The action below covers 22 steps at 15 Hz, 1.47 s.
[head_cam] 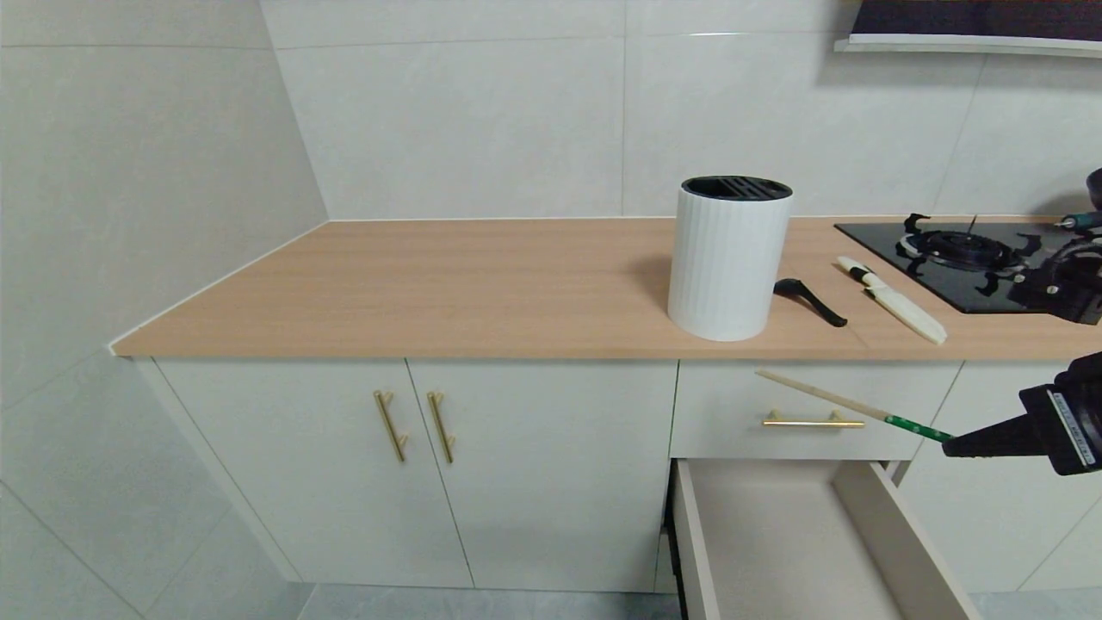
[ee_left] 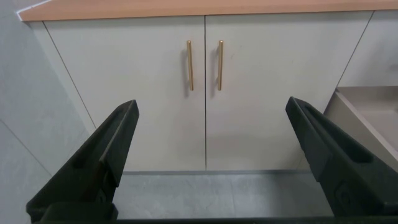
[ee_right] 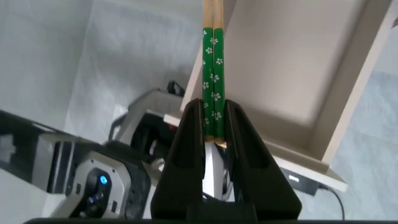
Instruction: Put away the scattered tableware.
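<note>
My right gripper (head_cam: 951, 447) is shut on a pair of wooden chopsticks (head_cam: 839, 401) with green flowered ends (ee_right: 212, 68), held out in front of the cabinet, above the open drawer (head_cam: 887, 525). The drawer's pale inside (ee_right: 292, 56) lies below the chopsticks. On the wooden counter (head_cam: 430, 284) a white ribbed holder with a black slotted top (head_cam: 728, 257) stands upright. A black spoon (head_cam: 809, 300) and a cream-handled knife (head_cam: 894, 300) lie to its right. My left gripper (ee_left: 211, 155) is open, low down, facing the cabinet doors (ee_left: 205, 93).
A black gas hob (head_cam: 964, 258) sits at the counter's right end. Gold handles mark the two cabinet doors (head_cam: 415, 425) and the shut upper drawer (head_cam: 813, 421). Tiled walls close off the back and left.
</note>
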Tool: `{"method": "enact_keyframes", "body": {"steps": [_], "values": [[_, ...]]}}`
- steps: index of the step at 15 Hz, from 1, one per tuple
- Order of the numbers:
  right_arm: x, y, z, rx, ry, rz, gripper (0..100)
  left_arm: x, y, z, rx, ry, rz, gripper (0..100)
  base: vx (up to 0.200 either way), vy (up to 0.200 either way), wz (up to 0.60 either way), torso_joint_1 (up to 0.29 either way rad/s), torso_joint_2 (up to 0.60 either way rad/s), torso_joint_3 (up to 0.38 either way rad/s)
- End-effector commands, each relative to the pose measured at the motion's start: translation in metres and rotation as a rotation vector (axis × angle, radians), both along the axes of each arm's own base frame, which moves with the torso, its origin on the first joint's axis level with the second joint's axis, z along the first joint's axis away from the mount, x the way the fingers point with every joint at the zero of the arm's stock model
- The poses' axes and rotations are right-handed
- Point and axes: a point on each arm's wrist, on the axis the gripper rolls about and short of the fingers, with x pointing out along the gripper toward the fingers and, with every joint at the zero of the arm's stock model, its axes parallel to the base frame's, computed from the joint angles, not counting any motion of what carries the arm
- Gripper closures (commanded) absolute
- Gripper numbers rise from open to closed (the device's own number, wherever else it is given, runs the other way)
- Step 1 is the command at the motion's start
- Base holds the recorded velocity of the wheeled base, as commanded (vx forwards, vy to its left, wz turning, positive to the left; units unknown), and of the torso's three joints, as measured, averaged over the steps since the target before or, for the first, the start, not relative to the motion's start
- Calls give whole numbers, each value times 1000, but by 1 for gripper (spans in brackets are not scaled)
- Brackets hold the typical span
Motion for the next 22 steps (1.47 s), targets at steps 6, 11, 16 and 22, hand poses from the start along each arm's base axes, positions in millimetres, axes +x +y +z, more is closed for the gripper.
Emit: {"method": "enact_keyframes", "body": {"steps": [6,11,16,22], "values": [[17,6,-21,-22,93,29,100,0,0,0,0,0,0,0,0,0,0,-38,98,59],[25,11,-31,-32,136,41,100,0,0,0,0,0,0,0,0,0,0,-168,448,278],[33,12,-39,-35,156,41,100,0,0,0,0,0,0,0,0,0,0,-151,462,307],[36,12,-42,-36,156,41,100,0,0,0,0,0,0,0,0,0,0,-89,374,283]]}}
